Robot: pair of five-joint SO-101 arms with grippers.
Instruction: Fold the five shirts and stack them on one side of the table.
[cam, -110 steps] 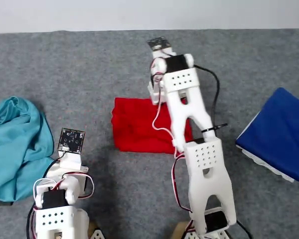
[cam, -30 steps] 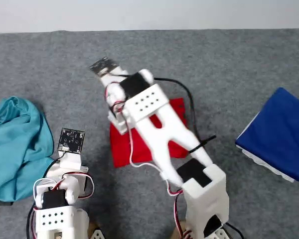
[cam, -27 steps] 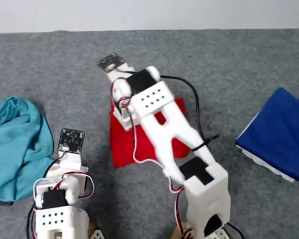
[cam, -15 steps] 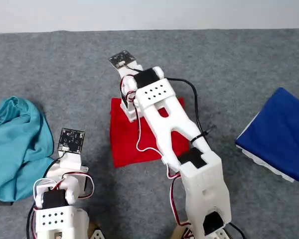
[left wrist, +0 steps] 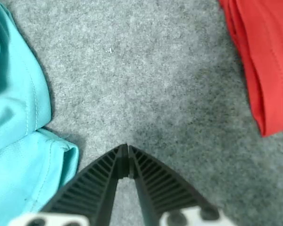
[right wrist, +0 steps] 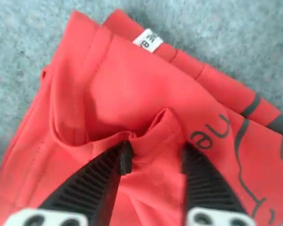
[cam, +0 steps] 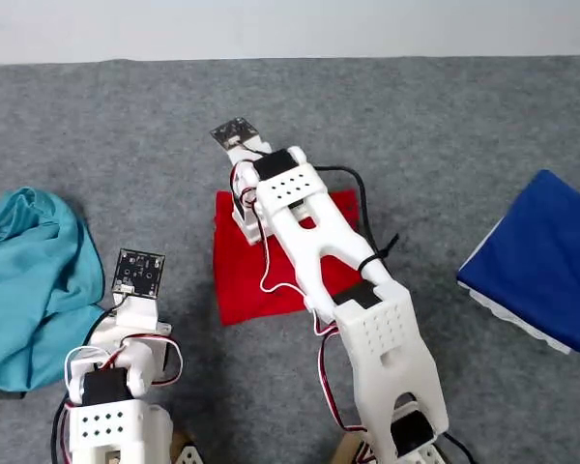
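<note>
A folded red shirt [cam: 240, 282] lies at mid-table. My right gripper [cam: 245, 215] is down on the shirt's far left corner. In the right wrist view my right gripper [right wrist: 155, 157] is closing on a raised fold of the red shirt [right wrist: 132, 80], close to its white label [right wrist: 147, 40]. A crumpled teal shirt [cam: 29, 271] lies at the left edge. My left arm is drawn back near the front edge, and its gripper [left wrist: 128, 151] is shut and holds nothing, above bare carpet between the teal shirt [left wrist: 19, 117] and the red shirt [left wrist: 266, 61].
A folded blue shirt [cam: 546, 253] lies at the right edge on top of a white one [cam: 506, 307]. The table is covered in grey carpet [cam: 464, 126], bare at the back and between the piles.
The right arm swept from the red shirt's right side over to its left, and the shirt became narrower. In the last half second it drew slightly toward the front and left. The left arm kept still.
</note>
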